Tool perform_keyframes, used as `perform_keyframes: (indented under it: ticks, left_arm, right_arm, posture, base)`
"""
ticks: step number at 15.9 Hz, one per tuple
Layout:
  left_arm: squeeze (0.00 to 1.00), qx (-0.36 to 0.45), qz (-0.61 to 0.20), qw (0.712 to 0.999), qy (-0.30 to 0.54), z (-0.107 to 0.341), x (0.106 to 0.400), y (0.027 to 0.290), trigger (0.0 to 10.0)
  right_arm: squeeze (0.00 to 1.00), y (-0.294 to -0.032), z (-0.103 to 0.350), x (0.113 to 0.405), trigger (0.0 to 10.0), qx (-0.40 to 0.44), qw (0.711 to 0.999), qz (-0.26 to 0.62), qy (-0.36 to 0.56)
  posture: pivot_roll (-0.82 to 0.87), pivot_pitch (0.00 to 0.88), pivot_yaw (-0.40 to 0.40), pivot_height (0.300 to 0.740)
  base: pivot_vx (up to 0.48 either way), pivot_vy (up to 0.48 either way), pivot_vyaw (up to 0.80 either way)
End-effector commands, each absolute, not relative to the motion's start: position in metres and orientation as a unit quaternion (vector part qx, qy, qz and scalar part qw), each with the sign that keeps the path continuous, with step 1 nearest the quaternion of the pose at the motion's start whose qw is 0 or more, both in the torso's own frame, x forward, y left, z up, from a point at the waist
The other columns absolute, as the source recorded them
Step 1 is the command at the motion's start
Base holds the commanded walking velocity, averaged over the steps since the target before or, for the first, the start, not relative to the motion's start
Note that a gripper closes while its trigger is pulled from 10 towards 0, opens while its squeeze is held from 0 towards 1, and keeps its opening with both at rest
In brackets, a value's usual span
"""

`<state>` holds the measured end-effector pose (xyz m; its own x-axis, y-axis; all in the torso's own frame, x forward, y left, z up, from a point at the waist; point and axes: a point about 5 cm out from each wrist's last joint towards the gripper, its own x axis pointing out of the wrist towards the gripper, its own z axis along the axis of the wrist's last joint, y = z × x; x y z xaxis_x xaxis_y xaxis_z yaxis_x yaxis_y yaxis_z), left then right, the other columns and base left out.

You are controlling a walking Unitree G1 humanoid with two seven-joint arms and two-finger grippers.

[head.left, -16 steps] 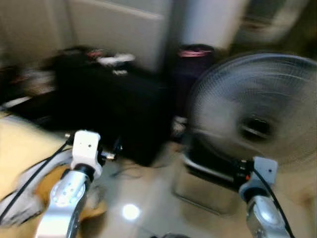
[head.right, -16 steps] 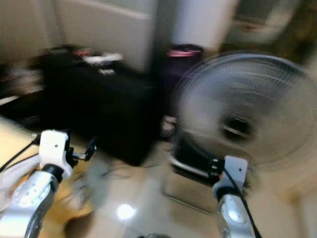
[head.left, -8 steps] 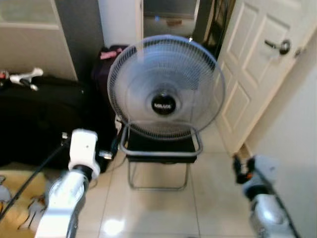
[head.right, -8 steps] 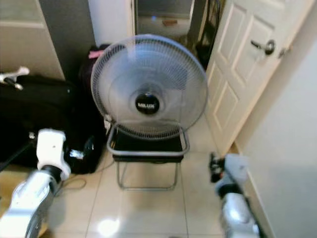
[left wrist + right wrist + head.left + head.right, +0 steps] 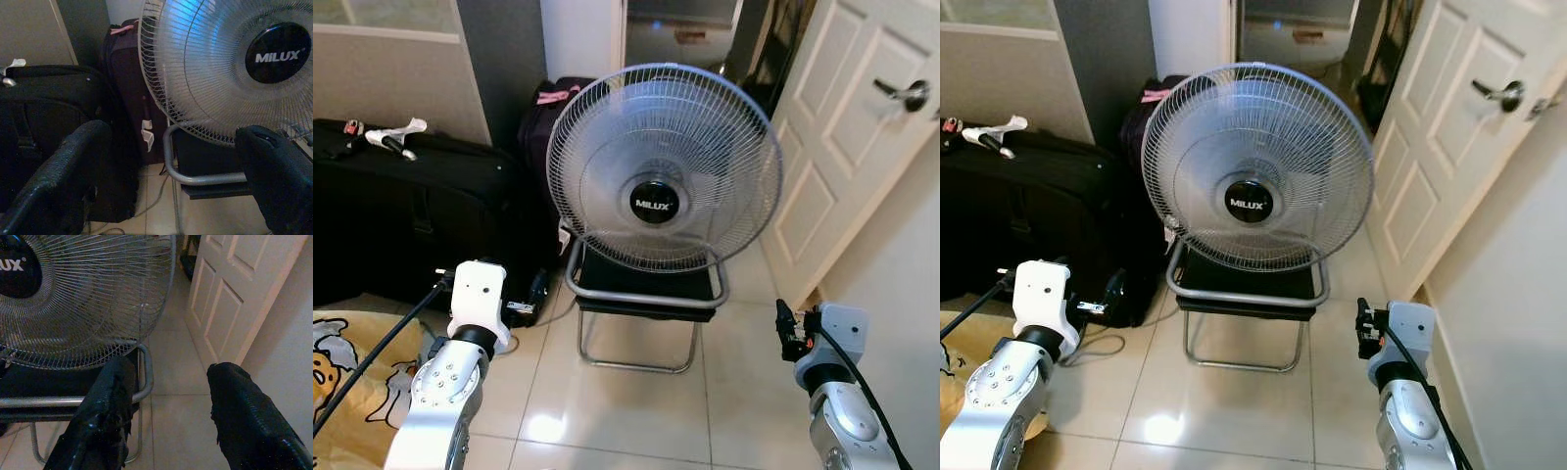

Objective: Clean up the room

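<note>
Both pincers hang empty. From the head views, the left pincer (image 5: 536, 294) and right pincer (image 5: 781, 328) flank a Milux fan (image 5: 664, 166) sitting on a black chair (image 5: 646, 289) on the tiled floor (image 5: 626, 411), beside a black suitcase (image 5: 401, 215) and a yellow blanket (image 5: 347, 372) at the floor's left edge. Left wrist view: fingers (image 5: 58, 181) spread wide, nothing held. Right wrist view: fingers (image 5: 244, 416) apart too, near the white door (image 5: 230, 289). My judgement: no clutter is within reach, so pick one target and square up first.
</note>
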<state>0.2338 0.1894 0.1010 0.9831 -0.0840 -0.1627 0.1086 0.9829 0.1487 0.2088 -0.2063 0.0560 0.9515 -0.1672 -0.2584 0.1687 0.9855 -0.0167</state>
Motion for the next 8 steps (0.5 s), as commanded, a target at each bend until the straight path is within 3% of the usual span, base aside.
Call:
perform_keyframes:
  ticks: [1, 6, 8]
  left_arm:
    - [0.14, 0.084, -0.047, 0.993, 0.072, 0.103, 0.235, 0.189, 10.0]
    - [0.13, 0.091, -0.044, 0.993, 0.067, 0.107, 0.227, 0.188, 10.0]
    - [0.12, 0.079, -0.012, 0.994, 0.069, 0.11, 0.223, 0.199, 10.0]
  right_arm:
    - [0.0, -0.206, 0.059, 0.211, 10.0, -0.001, 0.988, -0.085, 0.126]
    - [0.0, -0.205, 0.053, 0.21, 10.0, -0.007, 0.99, -0.071, 0.121]
    - [0.0, -0.2, 0.045, 0.209, 10.0, -0.005, 0.989, -0.043, 0.142]
  posture:
    - [-0.08, 0.0, -0.028, 0.74]
    - [-0.02, 0.0, -0.062, 0.74]
    - [0.01, 0.0, -0.082, 0.74]
  base:
    - [0.0, 0.0, 0.0]
    - [0.0, 0.0, 0.0]
    - [0.0, 0.0, 0.0]
